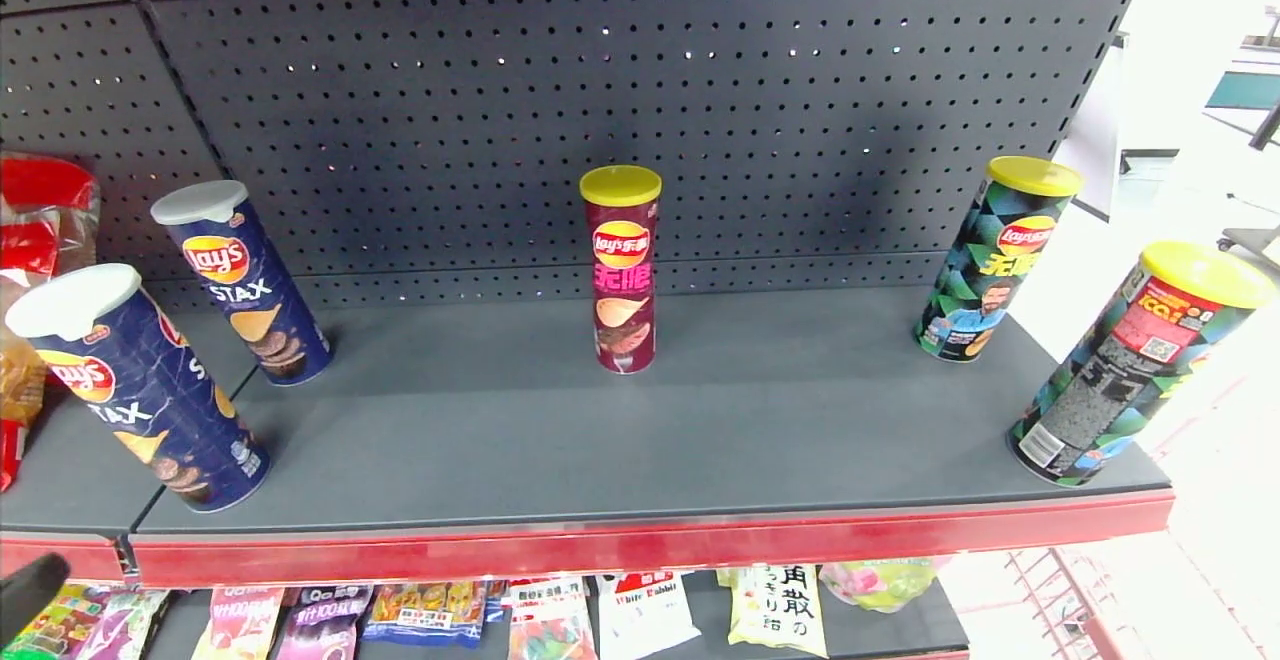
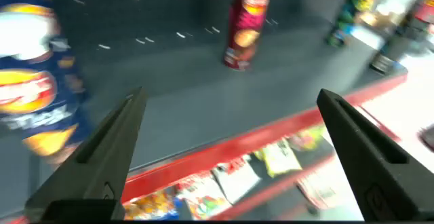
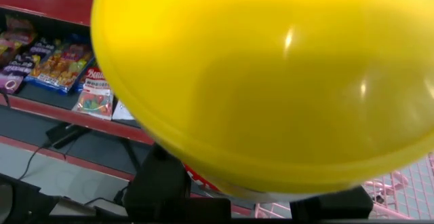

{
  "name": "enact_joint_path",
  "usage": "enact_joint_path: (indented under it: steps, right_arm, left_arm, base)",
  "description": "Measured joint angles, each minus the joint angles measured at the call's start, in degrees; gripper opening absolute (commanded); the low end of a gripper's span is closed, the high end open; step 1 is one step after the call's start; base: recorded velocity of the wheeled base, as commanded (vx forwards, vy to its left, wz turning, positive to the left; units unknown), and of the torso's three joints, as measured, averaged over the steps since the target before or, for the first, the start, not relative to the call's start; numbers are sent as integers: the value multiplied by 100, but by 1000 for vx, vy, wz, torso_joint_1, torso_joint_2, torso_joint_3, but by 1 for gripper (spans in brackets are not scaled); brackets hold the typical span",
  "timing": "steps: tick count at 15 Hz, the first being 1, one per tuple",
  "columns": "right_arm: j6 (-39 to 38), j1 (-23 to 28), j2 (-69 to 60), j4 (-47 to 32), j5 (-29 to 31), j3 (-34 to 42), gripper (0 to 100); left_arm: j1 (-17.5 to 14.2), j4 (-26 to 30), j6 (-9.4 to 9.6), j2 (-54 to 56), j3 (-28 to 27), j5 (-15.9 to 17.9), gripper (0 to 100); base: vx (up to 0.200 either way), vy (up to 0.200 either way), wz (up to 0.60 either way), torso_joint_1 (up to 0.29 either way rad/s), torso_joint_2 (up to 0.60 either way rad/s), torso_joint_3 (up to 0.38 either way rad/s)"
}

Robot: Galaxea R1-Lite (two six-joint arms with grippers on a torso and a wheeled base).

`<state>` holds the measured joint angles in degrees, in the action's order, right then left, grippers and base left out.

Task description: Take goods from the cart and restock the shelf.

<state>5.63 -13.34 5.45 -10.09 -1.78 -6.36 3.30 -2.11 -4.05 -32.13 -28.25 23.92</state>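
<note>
A can with a yellow lid (image 3: 271, 75) sits right against the right wrist camera, and my right gripper (image 3: 244, 200) is shut on it, with dark fingers (image 3: 159, 187) on either side of its body. My left gripper (image 2: 230, 95) is open and empty, held in front of the shelf's red front edge (image 2: 271, 132). On the grey shelf board (image 1: 600, 440) a maroon chip can (image 1: 621, 270) stands upright at the middle back. Two blue cans (image 1: 245, 280) stand at the left, and two green-and-black cans (image 1: 1000, 260) with yellow lids at the right.
The nearer green-and-black can (image 1: 1135, 365) stands at the shelf's front right corner. Snack bags (image 1: 550, 615) lie on the lower shelf. Red bags (image 1: 35, 230) fill the far left bay. A pink wire cart (image 1: 1060, 590) is at the lower right. A perforated back panel (image 1: 640, 120) closes the shelf.
</note>
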Motion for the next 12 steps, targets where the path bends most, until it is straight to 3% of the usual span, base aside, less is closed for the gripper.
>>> enact_joint_path:
  steps: [4, 8, 12]
  right_arm:
    - [-2, -2, 2, -2, -21, 22, 0]
    - [-2, -2, 4, 0, -21, 22, 0]
    - [-6, 2, 4, -2, 1, 22, 0]
  left_arm:
    - [438, -313, 516, -1290, -182, 233, 100]
    - [844, -1352, 607, -2770, -488, 273, 100]
    - [1047, -2572, 664, -4426, -976, 1117, 100]
  base:
    - [0, 0, 0, 0, 0, 0]
    - [0, 0, 0, 0, 0, 0]
    - [0, 0, 0, 0, 0, 0]
